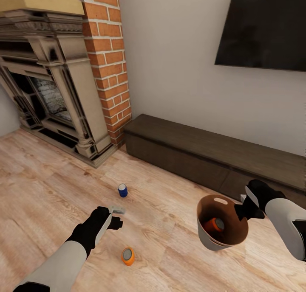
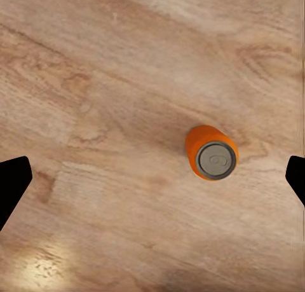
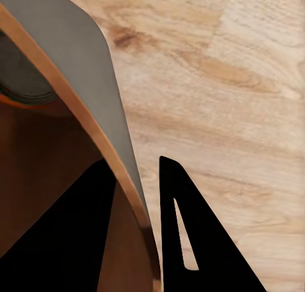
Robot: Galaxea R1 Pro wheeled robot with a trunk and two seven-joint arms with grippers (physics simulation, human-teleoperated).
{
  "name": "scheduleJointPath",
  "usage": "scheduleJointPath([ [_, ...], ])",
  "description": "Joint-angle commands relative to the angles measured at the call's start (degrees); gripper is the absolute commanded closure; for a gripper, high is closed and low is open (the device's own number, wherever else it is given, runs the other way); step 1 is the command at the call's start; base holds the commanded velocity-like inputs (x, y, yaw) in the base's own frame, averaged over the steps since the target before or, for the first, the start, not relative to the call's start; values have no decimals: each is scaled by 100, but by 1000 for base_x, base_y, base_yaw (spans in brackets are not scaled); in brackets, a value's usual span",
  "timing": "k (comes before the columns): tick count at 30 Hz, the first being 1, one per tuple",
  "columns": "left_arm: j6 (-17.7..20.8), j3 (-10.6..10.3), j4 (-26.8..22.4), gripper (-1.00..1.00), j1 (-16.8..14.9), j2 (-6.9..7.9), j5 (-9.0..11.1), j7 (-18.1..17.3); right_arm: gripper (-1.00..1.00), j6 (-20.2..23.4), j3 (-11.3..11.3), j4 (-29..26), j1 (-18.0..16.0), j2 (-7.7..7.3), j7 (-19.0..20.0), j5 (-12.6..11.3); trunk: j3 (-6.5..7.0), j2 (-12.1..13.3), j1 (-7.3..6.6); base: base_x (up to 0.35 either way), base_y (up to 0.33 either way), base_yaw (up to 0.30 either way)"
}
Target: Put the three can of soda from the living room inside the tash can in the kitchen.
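Left hand hovers above the wood floor at lower left of the head view, fingers spread wide apart and gripping nothing. In the left wrist view, its two dark fingertips sit at opposite frame edges, with the upright orange can between them on the floor, nearer the right edge.

Right hand at lower right of the head view is closed on the rim of the trash can, holding it tilted with the opening toward the camera. The right wrist view shows one finger outside the wall and one inside, clamping the rim.

Can locations:
- Orange can: upright on the floor, lower centre, just below the left hand.
- Blue can: upright on the floor, centre of frame, above the left hand.
- Third can: inside the trash can, lying against the coppery interior; it looks orange-red.

Background: brick fireplace upper left, long dark cabinet along the wall, black TV upper right.
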Motion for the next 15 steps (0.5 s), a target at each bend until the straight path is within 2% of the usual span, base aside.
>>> scheduleJointPath([
  [1, 2, 0, 1, -100, 0, 1, -1, -14, 100, 2, -6, 2, -2, -1, -2, -36, 4, 0, 0, 0, -12, -138],
  [6, 8, 0, 40, -100, 0, 2, -10, -163, 100, 2, 12, 4, 4, -3, -2, -36, 27, 0, 0, 0, -132, -175],
  [15, 13, 0, 66, -100, 0, 9, -23, -323, 100, 2, 21, 6, 7, -4, -2, -35, 85, 0, 0, 0, -264, -191],
])
